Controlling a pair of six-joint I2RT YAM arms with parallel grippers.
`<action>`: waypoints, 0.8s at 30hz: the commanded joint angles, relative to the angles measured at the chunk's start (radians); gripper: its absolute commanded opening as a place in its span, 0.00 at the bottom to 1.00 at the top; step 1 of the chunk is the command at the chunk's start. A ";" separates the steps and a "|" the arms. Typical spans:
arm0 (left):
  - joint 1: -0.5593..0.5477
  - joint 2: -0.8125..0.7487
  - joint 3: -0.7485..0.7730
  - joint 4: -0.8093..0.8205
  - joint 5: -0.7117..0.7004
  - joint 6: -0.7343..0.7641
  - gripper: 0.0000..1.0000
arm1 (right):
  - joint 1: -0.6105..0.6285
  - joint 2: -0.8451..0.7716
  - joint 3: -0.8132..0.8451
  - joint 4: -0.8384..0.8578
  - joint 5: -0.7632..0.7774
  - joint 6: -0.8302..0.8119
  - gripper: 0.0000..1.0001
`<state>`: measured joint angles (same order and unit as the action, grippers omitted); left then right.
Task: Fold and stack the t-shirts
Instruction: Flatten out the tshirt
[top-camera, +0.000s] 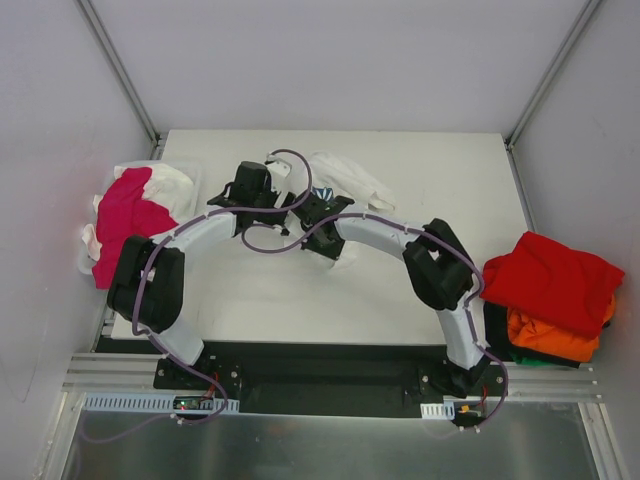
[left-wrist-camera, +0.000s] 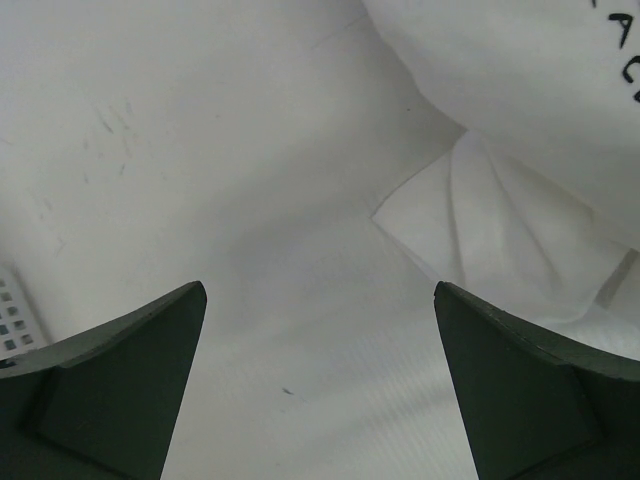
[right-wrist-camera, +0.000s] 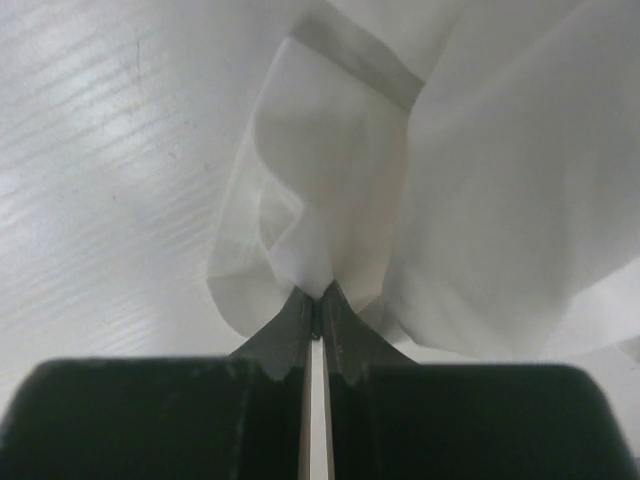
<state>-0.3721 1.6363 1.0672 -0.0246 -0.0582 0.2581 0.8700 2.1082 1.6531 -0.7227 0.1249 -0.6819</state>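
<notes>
A white t-shirt (top-camera: 345, 180) lies crumpled at the back middle of the table, with a blue print partly showing. My right gripper (right-wrist-camera: 318, 300) is shut on a fold of this white cloth (right-wrist-camera: 340, 190) and shows in the top view (top-camera: 312, 208) at the shirt's near edge. My left gripper (left-wrist-camera: 320, 300) is open and empty just above the bare table, with a corner of the white shirt (left-wrist-camera: 480, 220) ahead to its right; in the top view (top-camera: 262, 190) it sits left of the shirt. Black letters show on the cloth at the upper right (left-wrist-camera: 625, 50).
A bin (top-camera: 190, 178) at the left edge holds a magenta-pink shirt (top-camera: 125, 215) and white cloth (top-camera: 165, 180). At the right edge lies a pile with a red shirt (top-camera: 550, 280) over an orange one (top-camera: 545, 335). Walls enclose the table (top-camera: 460, 200).
</notes>
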 joint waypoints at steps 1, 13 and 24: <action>-0.033 0.030 0.020 -0.072 0.181 -0.054 0.99 | -0.002 -0.140 0.010 0.068 0.031 0.036 0.01; -0.048 0.125 0.092 -0.127 0.431 -0.114 0.98 | -0.008 -0.255 -0.119 0.068 0.120 0.022 0.01; -0.047 0.203 0.189 -0.156 0.548 -0.166 0.97 | -0.035 -0.370 -0.173 0.074 0.177 -0.001 0.01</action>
<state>-0.4129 1.8374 1.2018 -0.1596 0.4389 0.1101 0.8474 1.8362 1.4895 -0.6777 0.2520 -0.6731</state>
